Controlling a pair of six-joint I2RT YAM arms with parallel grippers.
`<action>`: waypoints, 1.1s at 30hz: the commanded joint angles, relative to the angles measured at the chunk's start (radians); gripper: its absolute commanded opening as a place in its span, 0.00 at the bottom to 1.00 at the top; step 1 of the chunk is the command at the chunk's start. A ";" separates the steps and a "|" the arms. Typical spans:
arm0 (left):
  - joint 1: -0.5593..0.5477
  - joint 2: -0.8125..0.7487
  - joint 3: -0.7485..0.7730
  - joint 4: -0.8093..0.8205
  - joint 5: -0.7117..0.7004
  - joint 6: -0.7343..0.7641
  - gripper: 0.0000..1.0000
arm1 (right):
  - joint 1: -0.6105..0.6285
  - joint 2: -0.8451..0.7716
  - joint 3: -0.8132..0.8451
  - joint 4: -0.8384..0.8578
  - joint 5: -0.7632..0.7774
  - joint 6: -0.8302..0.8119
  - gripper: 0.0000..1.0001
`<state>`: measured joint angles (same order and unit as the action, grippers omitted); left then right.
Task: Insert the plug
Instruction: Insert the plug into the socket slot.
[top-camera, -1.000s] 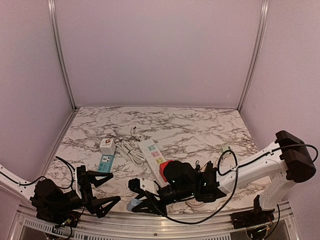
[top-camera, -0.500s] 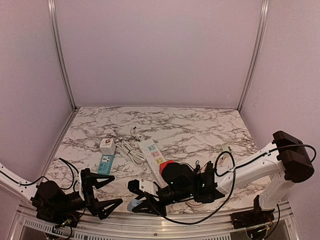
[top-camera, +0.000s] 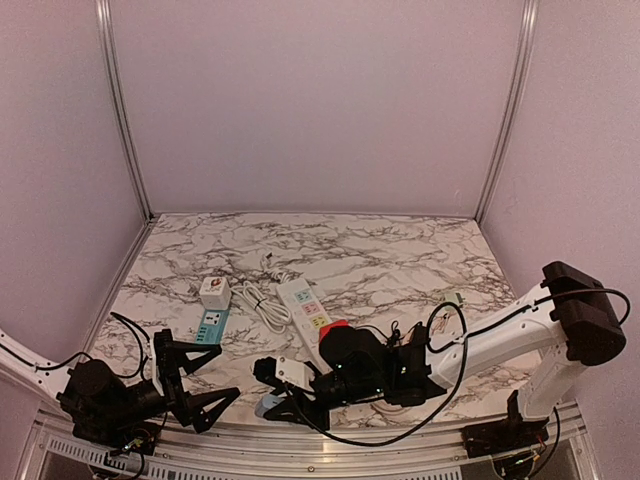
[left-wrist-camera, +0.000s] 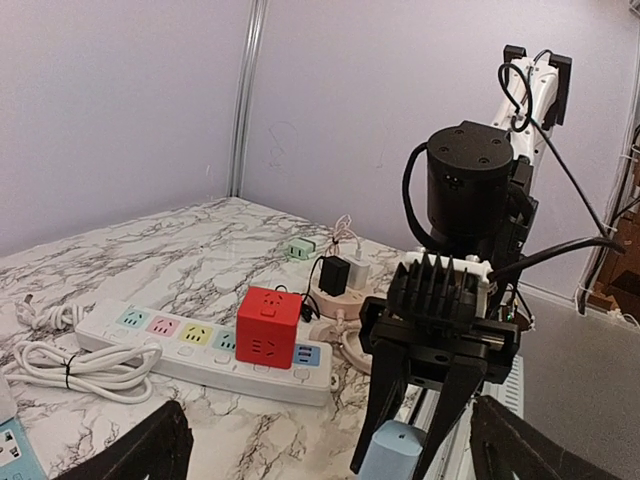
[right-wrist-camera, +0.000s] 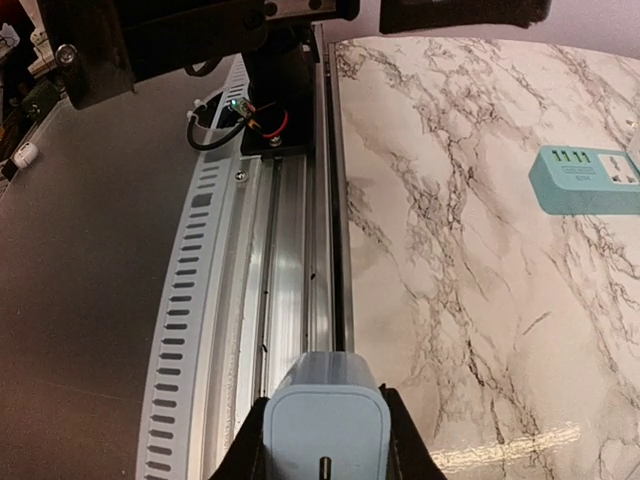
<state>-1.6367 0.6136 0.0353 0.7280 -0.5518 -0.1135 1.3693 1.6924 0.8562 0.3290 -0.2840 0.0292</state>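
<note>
My right gripper (top-camera: 277, 404) is shut on a light blue plug (top-camera: 267, 407) and holds it low over the table's near edge. In the right wrist view the plug (right-wrist-camera: 325, 418) sits between the two fingers (right-wrist-camera: 398, 435), over the aluminium rail. The left wrist view shows it end-on (left-wrist-camera: 393, 453) in the right gripper (left-wrist-camera: 415, 435). A white power strip (top-camera: 303, 305) with coloured sockets lies mid-table, a red cube socket (top-camera: 333, 327) on its near end. My left gripper (top-camera: 208, 384) is open and empty, at the near left, pointing at the right gripper.
A teal socket block (top-camera: 212, 323) and a white adapter (top-camera: 213, 291) lie left of the strip, with a coiled white cable (top-camera: 262, 302) between. A round socket holding a black charger (left-wrist-camera: 334, 275) sits to the right of the red cube. The aluminium frame rail (right-wrist-camera: 290, 250) runs along the near edge.
My right gripper with the plug has shifted slightly left and nearer. My left gripper has shifted a little and stays open.
</note>
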 joint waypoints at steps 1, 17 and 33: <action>-0.008 -0.021 0.007 -0.021 -0.074 -0.015 0.99 | -0.004 -0.011 0.037 -0.003 0.066 -0.004 0.00; -0.009 -0.052 0.012 -0.121 -0.253 -0.088 0.99 | -0.240 0.044 0.004 -0.062 0.142 0.239 0.00; -0.009 -0.081 -0.006 -0.109 -0.258 -0.085 0.99 | -0.263 -0.059 -0.082 0.060 0.067 0.210 0.00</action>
<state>-1.6394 0.5339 0.0357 0.6083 -0.7979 -0.1993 1.1030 1.7168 0.8131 0.2947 -0.1772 0.2569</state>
